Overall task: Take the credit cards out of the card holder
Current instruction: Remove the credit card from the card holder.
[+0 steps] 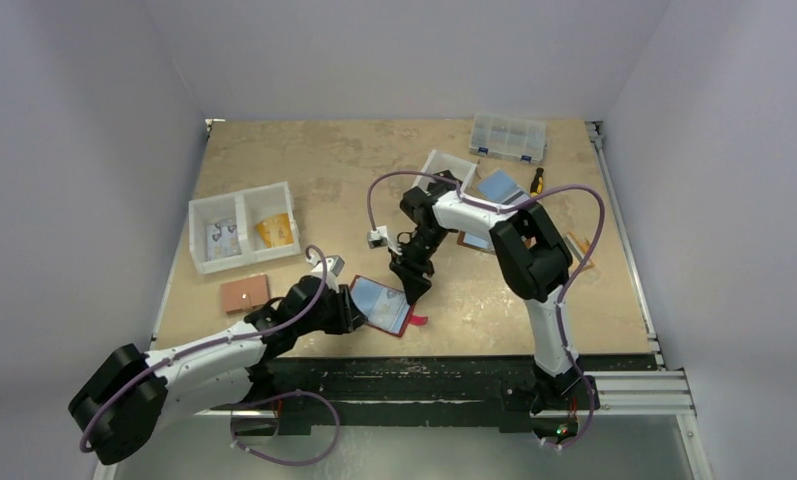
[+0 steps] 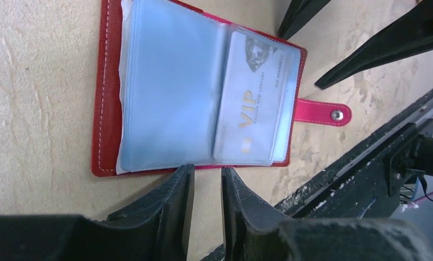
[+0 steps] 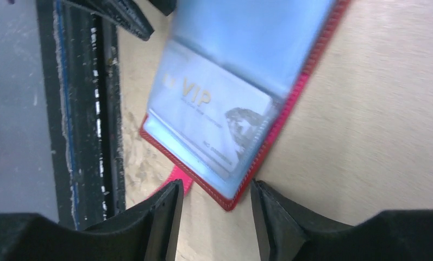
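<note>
- Left gripper (image 2: 207, 169) hovers low at the near edge of the card holder (image 2: 170, 92), its fingers a narrow gap apart with nothing between them.
- Right gripper (image 3: 215, 185) has its jaws wider apart and empty, poised over the holder's corner beside the strap tab (image 2: 320, 112).
- Dark red and lying open flat on the table (image 1: 324, 160), the card holder is close to the front rail, between the two grippers.
- A pale grey-white credit card (image 2: 246, 109) marked "VIP" sits inside a clear sleeve on the tab side; the other sleeve shows only light blue.
- A small tan holder (image 1: 245, 293) lies just left of the left arm.
- A white two-part bin (image 1: 242, 205) stands further back: a bluish-white item (image 1: 222, 240) is in one compartment and an orange-tan one (image 1: 276, 230) in the other.
- A clear organiser box (image 1: 508, 136) stands at the far edge; its contents cannot be made out.
- A small white bin (image 1: 446, 165) and a light blue flat piece (image 1: 499, 185) lie beyond the right arm, which partly hides a brown holder (image 1: 474, 241).
</note>
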